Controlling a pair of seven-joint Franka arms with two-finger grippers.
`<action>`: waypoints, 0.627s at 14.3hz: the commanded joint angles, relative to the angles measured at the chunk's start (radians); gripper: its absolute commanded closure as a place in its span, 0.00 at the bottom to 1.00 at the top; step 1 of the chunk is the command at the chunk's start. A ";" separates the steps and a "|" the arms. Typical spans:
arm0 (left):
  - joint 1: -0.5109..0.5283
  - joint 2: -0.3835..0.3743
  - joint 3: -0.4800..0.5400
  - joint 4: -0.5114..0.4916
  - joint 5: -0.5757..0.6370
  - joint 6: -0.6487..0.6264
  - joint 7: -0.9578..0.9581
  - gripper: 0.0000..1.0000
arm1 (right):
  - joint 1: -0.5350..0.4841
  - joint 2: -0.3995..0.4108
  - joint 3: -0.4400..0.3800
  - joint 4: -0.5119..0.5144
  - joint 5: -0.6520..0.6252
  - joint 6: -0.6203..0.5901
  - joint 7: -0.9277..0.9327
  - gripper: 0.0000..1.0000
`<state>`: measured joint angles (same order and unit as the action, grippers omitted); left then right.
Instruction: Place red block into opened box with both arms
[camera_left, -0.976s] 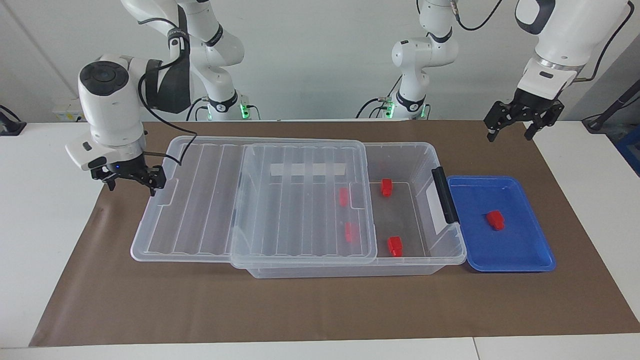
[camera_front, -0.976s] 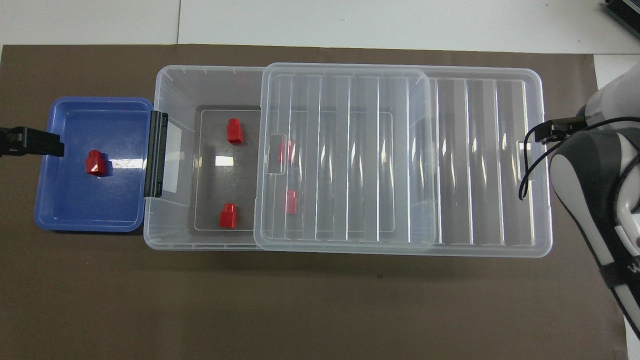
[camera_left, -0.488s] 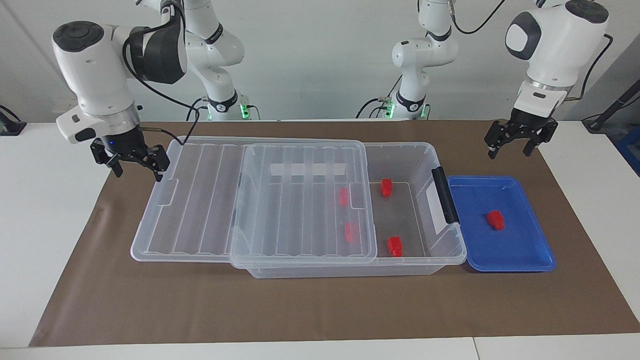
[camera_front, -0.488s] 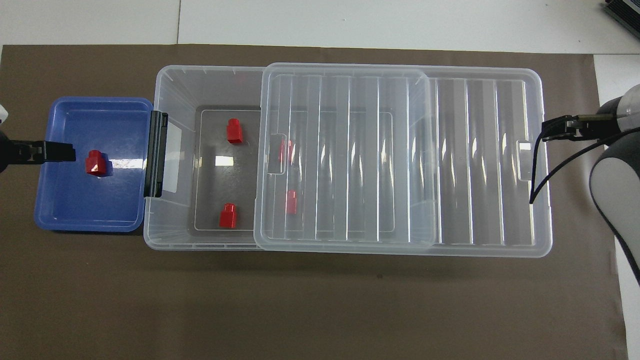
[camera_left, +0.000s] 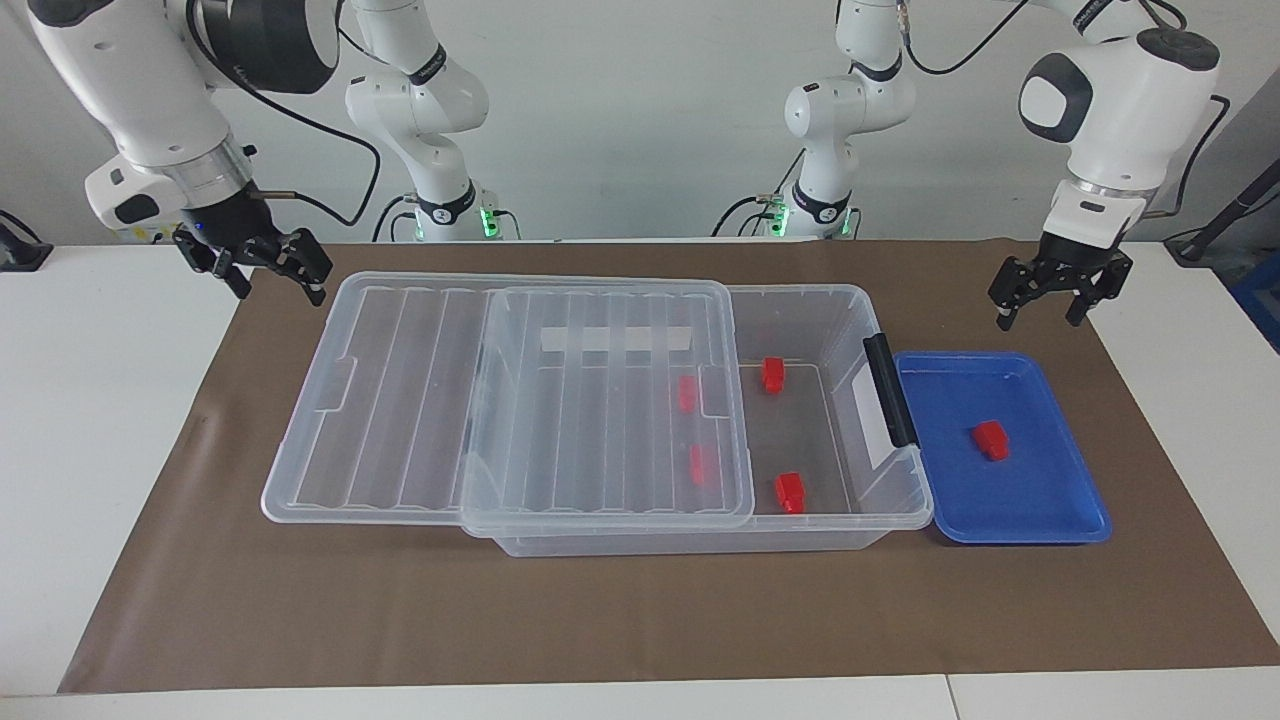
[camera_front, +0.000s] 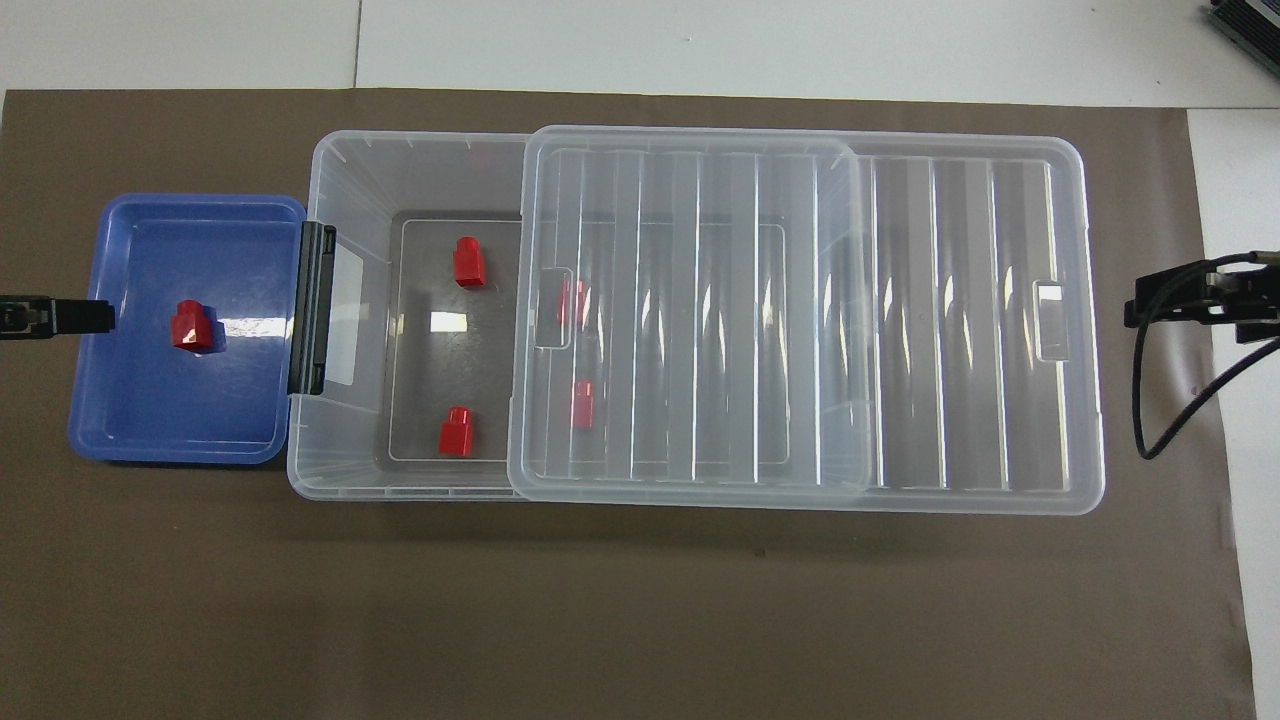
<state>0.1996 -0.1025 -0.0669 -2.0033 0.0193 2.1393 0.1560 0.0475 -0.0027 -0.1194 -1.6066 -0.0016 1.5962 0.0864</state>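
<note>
One red block (camera_left: 991, 440) (camera_front: 192, 326) lies in the blue tray (camera_left: 1060, 520) (camera_front: 120, 440). The clear box (camera_left: 800, 292) (camera_front: 400, 150) is open at the left arm's end, its ribbed lid (camera_left: 600, 400) (camera_front: 700, 320) slid toward the right arm's end. Two red blocks (camera_left: 772, 374) (camera_left: 790, 492) lie in the uncovered part and two more (camera_left: 686, 393) (camera_left: 697, 463) show through the lid. My left gripper (camera_left: 1038, 318) (camera_front: 100, 317) hangs open and empty above the tray's edge. My right gripper (camera_left: 282, 292) (camera_front: 1140, 308) is open and empty, up in the air off the lid's end.
A black latch (camera_left: 890, 390) (camera_front: 312, 308) sits on the box's end wall against the blue tray. A brown mat (camera_left: 600, 620) covers the table under everything. The right arm's black cable (camera_front: 1150, 420) loops down beside the lid's end.
My right gripper has lifted off the lid's end and drawn back toward the robots. My left gripper has come down closer to the blue tray. Box, lid and blocks have not moved.
</note>
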 joint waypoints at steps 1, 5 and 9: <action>0.040 0.065 -0.007 -0.071 -0.004 0.155 0.020 0.00 | -0.002 0.007 0.009 0.025 0.017 -0.038 0.004 0.00; 0.055 0.144 -0.008 -0.107 -0.004 0.276 0.010 0.00 | 0.000 0.001 0.010 0.014 0.020 -0.033 0.010 0.00; 0.058 0.210 -0.008 -0.140 -0.004 0.402 -0.023 0.00 | -0.008 -0.003 0.015 0.011 0.020 -0.030 -0.002 0.00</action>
<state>0.2456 0.0901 -0.0687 -2.1229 0.0192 2.4883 0.1450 0.0511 -0.0013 -0.1096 -1.5957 -0.0016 1.5732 0.0883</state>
